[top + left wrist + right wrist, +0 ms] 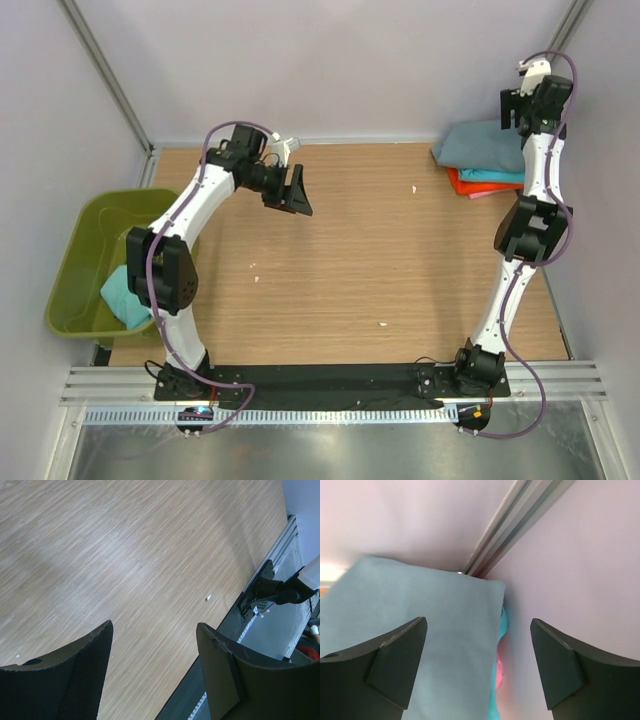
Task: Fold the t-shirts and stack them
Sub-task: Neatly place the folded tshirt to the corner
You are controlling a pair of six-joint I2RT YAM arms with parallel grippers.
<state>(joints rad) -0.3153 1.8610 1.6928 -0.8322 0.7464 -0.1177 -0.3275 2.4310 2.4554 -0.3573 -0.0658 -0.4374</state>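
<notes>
slate blue-grey tee (pixel 478 143) tops the stack (pixel 482 183) at two o'clock; a turquoise tee (pixel 124 296) lies in the olive tub (pixel 70 268) at nine. we see the right gripper (pixel 477 645) and left gripper (pixel 296 190) spread, empty. we judge the right one, close above, could snag the top fold and skew the pile.

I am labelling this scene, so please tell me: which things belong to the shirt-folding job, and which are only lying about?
Belong to the job:
blue-grey shirt, orange shirt under it, crumpled turquoise shirt at left.

Only lying about:
olive-green tub, white scraps on the table.
</notes>
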